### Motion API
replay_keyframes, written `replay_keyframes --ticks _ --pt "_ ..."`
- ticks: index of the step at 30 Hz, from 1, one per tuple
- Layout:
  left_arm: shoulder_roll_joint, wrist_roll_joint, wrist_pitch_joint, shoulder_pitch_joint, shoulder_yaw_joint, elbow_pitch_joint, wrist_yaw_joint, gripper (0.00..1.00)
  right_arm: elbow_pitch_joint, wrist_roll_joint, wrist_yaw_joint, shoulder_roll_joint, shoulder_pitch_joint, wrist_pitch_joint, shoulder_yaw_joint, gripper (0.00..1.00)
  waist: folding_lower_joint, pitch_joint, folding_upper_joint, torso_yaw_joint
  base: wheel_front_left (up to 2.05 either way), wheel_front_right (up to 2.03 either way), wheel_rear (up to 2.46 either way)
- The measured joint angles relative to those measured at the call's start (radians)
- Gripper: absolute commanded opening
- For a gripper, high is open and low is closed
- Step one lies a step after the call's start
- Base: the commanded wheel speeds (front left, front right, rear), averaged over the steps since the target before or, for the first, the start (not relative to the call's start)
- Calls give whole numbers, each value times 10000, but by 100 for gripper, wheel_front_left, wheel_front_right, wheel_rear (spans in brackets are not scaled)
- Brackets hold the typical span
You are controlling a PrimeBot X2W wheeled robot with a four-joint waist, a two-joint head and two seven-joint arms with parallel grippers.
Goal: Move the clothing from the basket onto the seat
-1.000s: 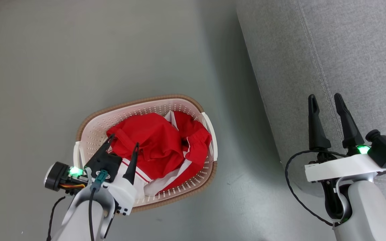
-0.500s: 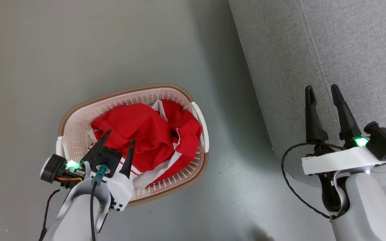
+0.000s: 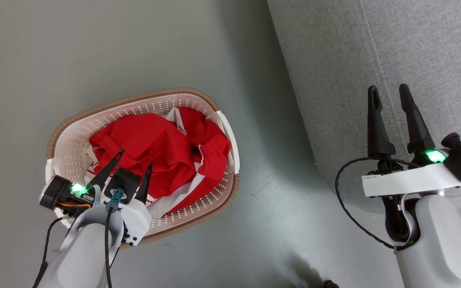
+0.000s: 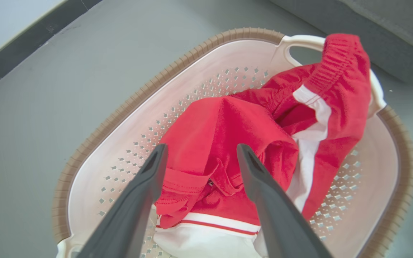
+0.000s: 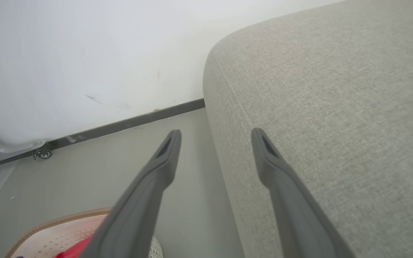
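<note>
red clothing (image 3: 150,140) in basket (image 3: 134,98) just ahead of left gripper (image 3: 136,158), spread wide, empty; right gripper (image 3: 387,87) well apart by seat (image 3: 374,40), wide too.

Bright even light, soft shadows, sharp focus, wide-angle distortion in wrist views

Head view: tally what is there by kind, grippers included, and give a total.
laundry basket: 1
red clothing heap: 1 (garments inside cannot be counted)
grey seat: 1
grippers: 2 (left gripper, right gripper)
Total: 5
</note>
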Motion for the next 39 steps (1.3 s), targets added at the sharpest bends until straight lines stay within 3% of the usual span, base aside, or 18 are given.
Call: replay_keyframes --ticks 17,21,39 --pt "180 362 6 -813 -159 1195 56 100 -140 362 0 2 -21 -8 267 100 0 706 0 -494 0 0 0" --pt "288 437 161 -1058 -44 1547 403 100 -171 479 0 2 -221 -8 309 100 0 892 0 -608 0 0 0" --pt "577 1114 848 -1888 -334 2395 1099 100 -334 629 0 8 -432 -10 554 100 -1 1363 0 -959 0 0 0"
